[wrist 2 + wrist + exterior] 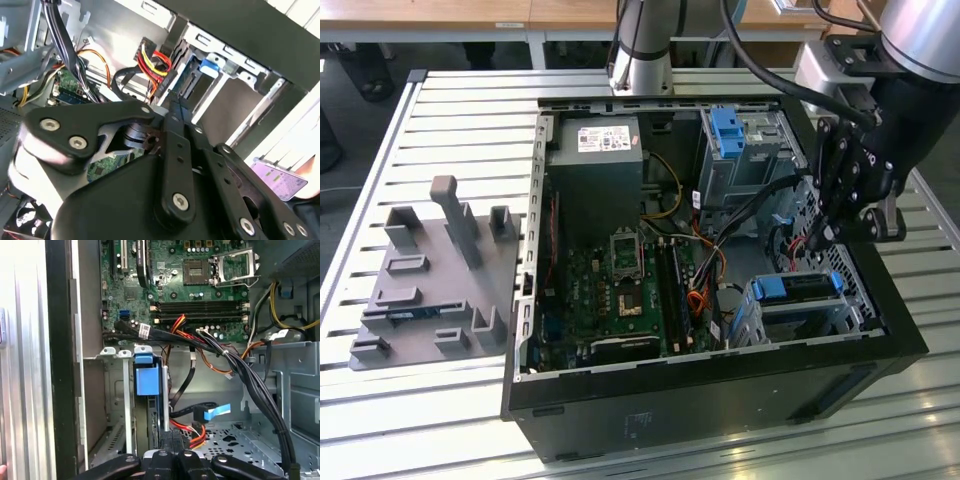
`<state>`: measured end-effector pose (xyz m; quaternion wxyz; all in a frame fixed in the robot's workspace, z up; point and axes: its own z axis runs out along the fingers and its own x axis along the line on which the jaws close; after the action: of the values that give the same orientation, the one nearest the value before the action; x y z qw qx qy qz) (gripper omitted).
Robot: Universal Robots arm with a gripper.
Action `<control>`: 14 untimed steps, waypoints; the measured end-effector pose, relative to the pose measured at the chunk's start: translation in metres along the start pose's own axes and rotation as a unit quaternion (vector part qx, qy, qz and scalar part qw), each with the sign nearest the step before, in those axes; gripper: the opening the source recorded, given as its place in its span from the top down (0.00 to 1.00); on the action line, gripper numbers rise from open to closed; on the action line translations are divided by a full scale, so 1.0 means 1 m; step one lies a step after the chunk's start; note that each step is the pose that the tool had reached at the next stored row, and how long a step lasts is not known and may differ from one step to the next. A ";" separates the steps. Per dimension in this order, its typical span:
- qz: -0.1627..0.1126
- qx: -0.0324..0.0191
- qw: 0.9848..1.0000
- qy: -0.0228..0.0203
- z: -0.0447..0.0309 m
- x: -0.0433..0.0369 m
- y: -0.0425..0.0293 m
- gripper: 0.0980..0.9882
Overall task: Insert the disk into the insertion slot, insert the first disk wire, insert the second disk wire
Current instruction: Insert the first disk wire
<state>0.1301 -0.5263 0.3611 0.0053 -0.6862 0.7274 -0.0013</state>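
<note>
1. The gripper [817, 238] hangs inside the open computer case [700, 410], on the exterior view's right, close above the drive corner.
2. Its fingers [177, 145] are drawn tight together. In the second wrist view their tips are just beside a black wire plug [162, 75] trailing red and yellow leads.
3. The disk [798, 286] already lies in the insertion slot [790, 325] — its bright blue carrier shows at the top of the low grey cage.
4. In the first wrist view the plug sits just beside the disk's edge; whether it is fully seated cannot be told.
5. The green motherboard [620, 290] lies beside the cage, and the taller cage with a blue latch [725, 130] stands farther back.
6. A grey parts fixture [430, 270] rests on the slatted table [420, 420], well apart from the case — on the exterior view's left.
</note>
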 end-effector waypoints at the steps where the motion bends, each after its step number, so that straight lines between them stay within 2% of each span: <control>1: 0.000 0.000 1.000 0.000 0.0005 -0.0004 -0.0010 0.98; 2: 0.001 -0.001 1.000 0.001 0.0007 -0.0005 -0.0020 0.92; 7: 0.013 -0.001 1.000 0.001 0.0009 -0.0011 -0.0035 0.91; 8: 0.018 -0.001 1.000 0.001 0.0010 -0.0012 -0.0035 0.84; 14: 0.043 -0.002 0.999 0.002 0.0018 -0.0030 -0.0035 0.82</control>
<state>0.1337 -0.5235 0.3594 0.0025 -0.6542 0.7563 -0.0004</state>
